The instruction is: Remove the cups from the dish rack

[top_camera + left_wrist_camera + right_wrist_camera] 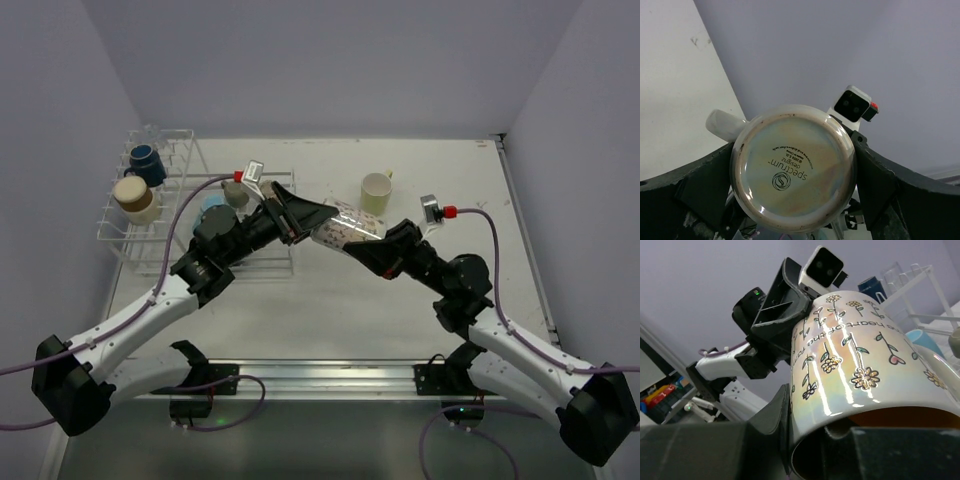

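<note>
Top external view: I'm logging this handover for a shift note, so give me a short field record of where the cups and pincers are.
held cup: floral mug, in the air between the arms
left pincer: open at the mug's base end
right pincer: appears shut on the rim end
in dish rack: navy cup, cream cup, light blue cup, grey-brown cup
on table: pale yellow-green cup, upright

Wire dish rack (118, 235), far left, holding navy cup (146, 162), cream cup (135, 198), blue cup (212, 205), perhaps a grey cup (236, 190); floral mug (345, 228) raised sideways; yellow cup (376, 190) upright outside it.
</note>
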Controlling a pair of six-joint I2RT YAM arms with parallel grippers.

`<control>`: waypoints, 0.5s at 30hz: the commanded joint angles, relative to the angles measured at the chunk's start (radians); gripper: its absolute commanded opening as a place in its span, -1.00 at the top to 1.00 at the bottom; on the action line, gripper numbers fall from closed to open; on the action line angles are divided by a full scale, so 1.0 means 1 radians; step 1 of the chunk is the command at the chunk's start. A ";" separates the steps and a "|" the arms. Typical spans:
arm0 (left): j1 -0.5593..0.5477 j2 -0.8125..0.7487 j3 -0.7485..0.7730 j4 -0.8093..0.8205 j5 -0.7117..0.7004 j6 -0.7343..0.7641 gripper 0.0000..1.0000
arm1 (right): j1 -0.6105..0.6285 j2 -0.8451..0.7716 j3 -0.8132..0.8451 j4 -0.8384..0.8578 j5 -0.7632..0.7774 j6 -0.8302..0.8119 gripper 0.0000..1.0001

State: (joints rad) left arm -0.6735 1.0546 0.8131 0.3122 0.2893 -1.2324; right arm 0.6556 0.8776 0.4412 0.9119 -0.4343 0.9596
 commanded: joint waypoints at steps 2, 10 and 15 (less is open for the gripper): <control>-0.009 -0.064 0.000 0.010 0.039 0.195 -0.96 | 0.003 -0.072 0.057 -0.109 0.059 -0.031 1.00; -0.009 -0.116 0.083 -0.199 -0.044 0.445 -1.00 | 0.002 -0.123 0.180 -0.413 0.077 -0.146 1.00; -0.008 -0.200 0.092 -0.257 -0.153 0.525 -1.00 | 0.003 -0.124 0.209 -0.487 0.063 -0.167 1.00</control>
State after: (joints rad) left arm -0.6868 0.9184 0.8543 0.0834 0.2100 -0.8310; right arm 0.6590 0.7818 0.5556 0.3916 -0.3969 0.8398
